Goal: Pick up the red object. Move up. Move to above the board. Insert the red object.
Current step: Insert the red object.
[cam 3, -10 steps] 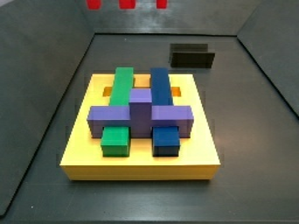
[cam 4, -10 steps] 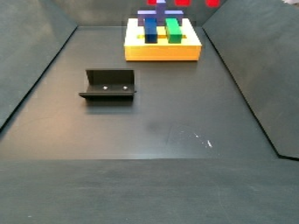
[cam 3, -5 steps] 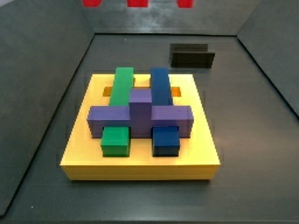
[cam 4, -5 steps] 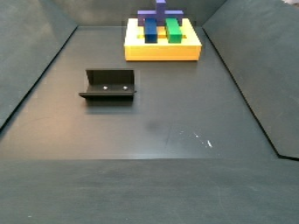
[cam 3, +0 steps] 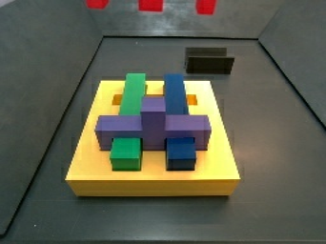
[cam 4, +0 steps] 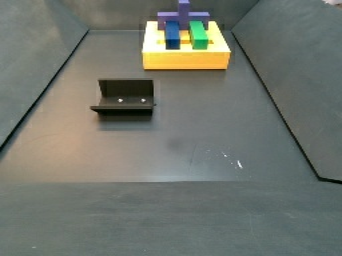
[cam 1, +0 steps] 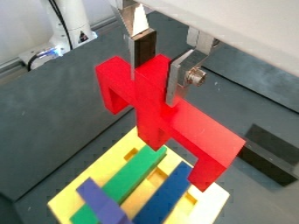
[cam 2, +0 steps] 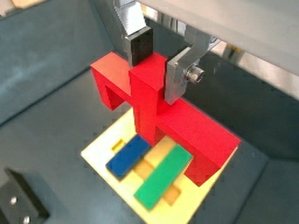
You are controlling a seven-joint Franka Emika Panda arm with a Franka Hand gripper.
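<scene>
In both wrist views my gripper (cam 1: pixel 160 63) (cam 2: pixel 159 63) is shut on the central stem of the red object (cam 1: pixel 176 122) (cam 2: pixel 146 105), with a silver finger on each side. The piece hangs high above the yellow board (cam 1: pixel 103 164) (cam 2: pixel 103 155), well apart from it. The board carries a green block (cam 1: pixel 135 171) (cam 2: pixel 163 171), a blue block (cam 1: pixel 170 194) (cam 2: pixel 128 154) and a purple block (cam 1: pixel 100 201). In a side view only three ends of the red object (cam 3: pixel 151 4) show at the top edge, above the board (cam 3: pixel 152 173). The board (cam 4: pixel 187 57) shows without the red piece or the gripper.
The fixture stands on the dark floor away from the board (cam 3: pixel 211 62) (cam 4: pixel 124 97) (cam 1: pixel 263 150) (cam 2: pixel 17 197). Sloping grey walls (cam 3: pixel 51 114) enclose the floor on the sides.
The red object has risen out of a side view where its ends showed a second ago. In the other side view its ends have spread and shifted slightly right. The board has not moved.
</scene>
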